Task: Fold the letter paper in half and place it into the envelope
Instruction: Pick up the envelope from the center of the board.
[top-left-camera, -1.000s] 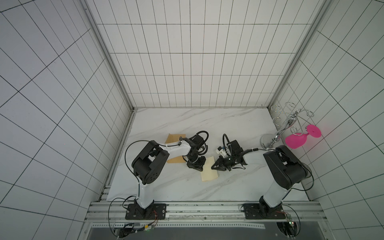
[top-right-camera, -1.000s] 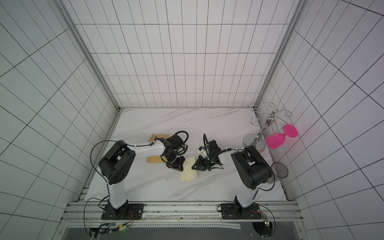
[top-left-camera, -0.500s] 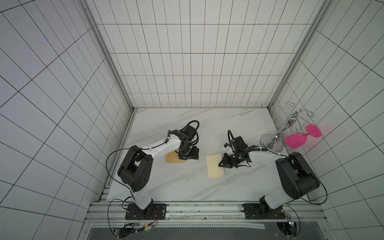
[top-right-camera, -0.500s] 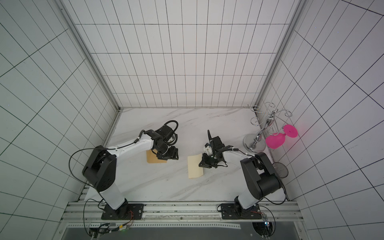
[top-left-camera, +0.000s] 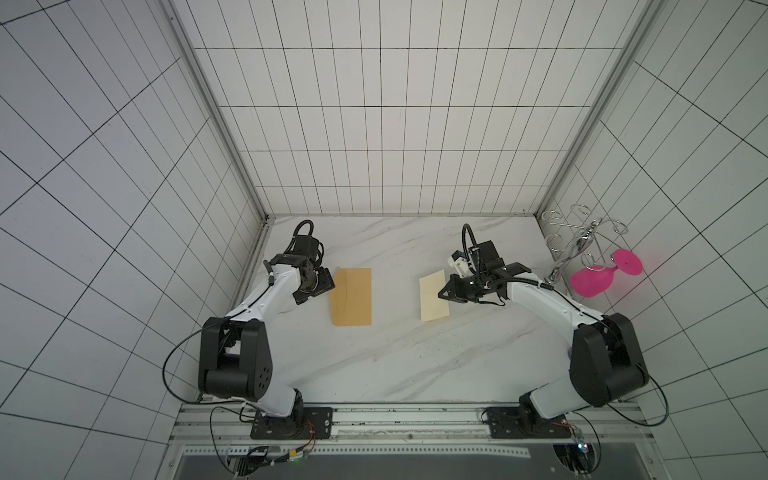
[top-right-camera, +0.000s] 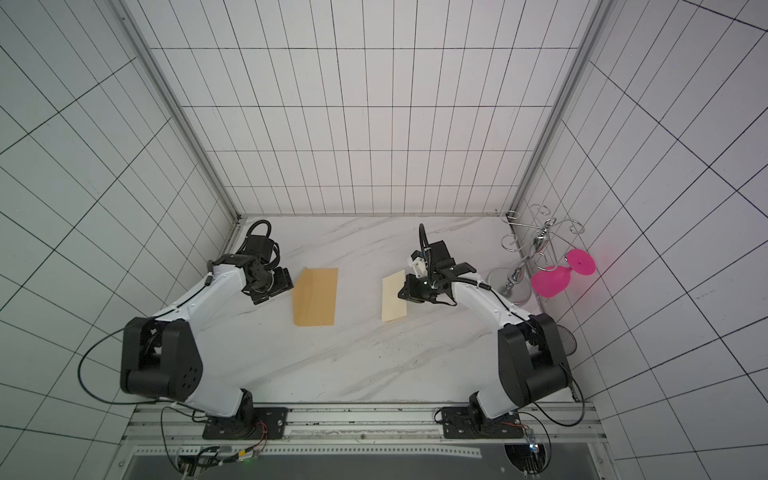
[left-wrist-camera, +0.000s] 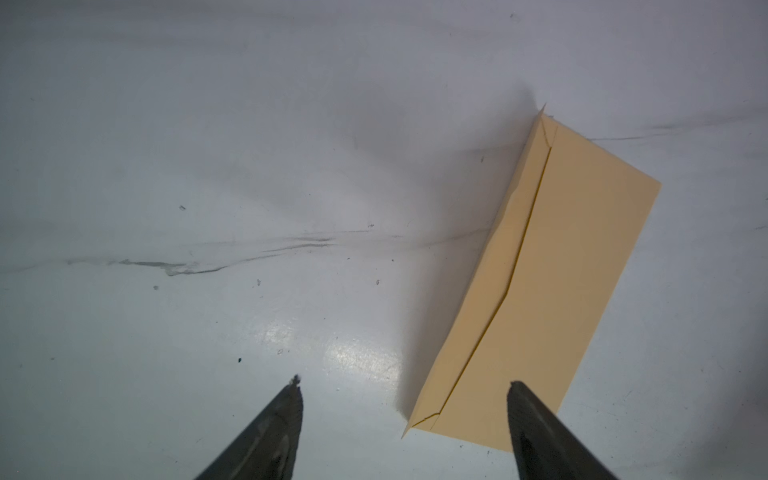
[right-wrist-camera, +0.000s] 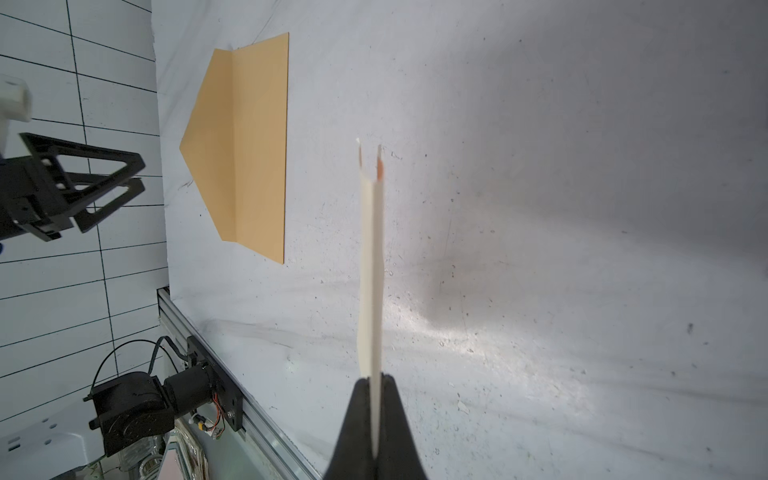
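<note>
The right hand (right-wrist-camera: 376, 380) pinches the folded letter paper (top-left-camera: 432, 303); the left hand (left-wrist-camera: 405, 384), spread, should pin the envelope (top-left-camera: 352, 296) while paper enters fold-first.

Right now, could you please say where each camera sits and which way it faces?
Top views: overhead, looking down on table, left tool, right tool, envelope, letter paper.
Left wrist: faces down past the open left tool at the envelope.
Right wrist: looks along the right tool, shut on the letter paper, toward the envelope.
Shared: all show the envelope.
</note>
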